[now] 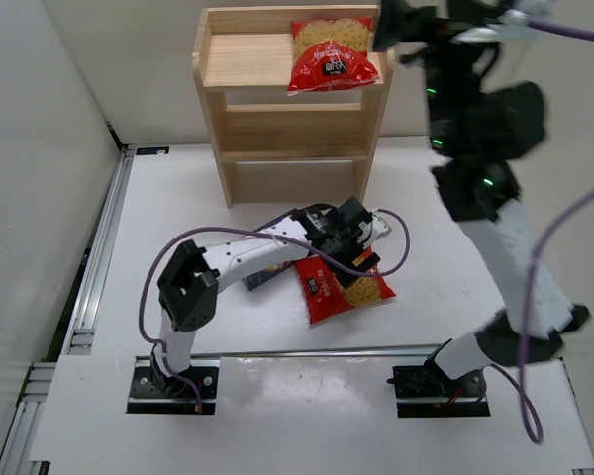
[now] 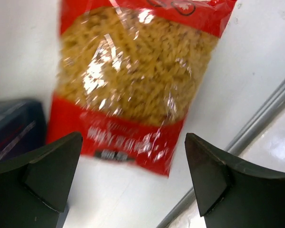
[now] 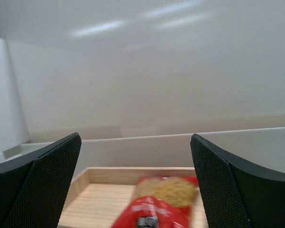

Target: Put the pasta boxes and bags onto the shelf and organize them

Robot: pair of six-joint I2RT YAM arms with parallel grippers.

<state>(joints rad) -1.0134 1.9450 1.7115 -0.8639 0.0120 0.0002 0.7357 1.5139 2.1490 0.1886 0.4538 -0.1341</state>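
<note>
We count two red bags, one navy box and one shelf. The shelf (image 1: 287, 109) is light wood with three tiers and stands at the far side of the table (image 1: 178, 198).

Bag one (image 1: 334, 54) lies on the top tier, toward its right end, with its lower edge overhanging the front.

Bag two (image 1: 346, 287) lies flat on the table in front of the shelf.

The navy box (image 1: 267, 274) lies flat just left of bag two, partly hidden under the left arm. We cannot tell whether the two touch.

The left gripper (image 2: 132, 138) hangs over bag two with its jaws spread wide, and nothing is held.

The right gripper (image 3: 135, 138) is raised beside the top tier's right end, facing bag one. Its jaws are equally wide and it holds nothing.

Items on the shelf: one. Items on the table: two.
</note>
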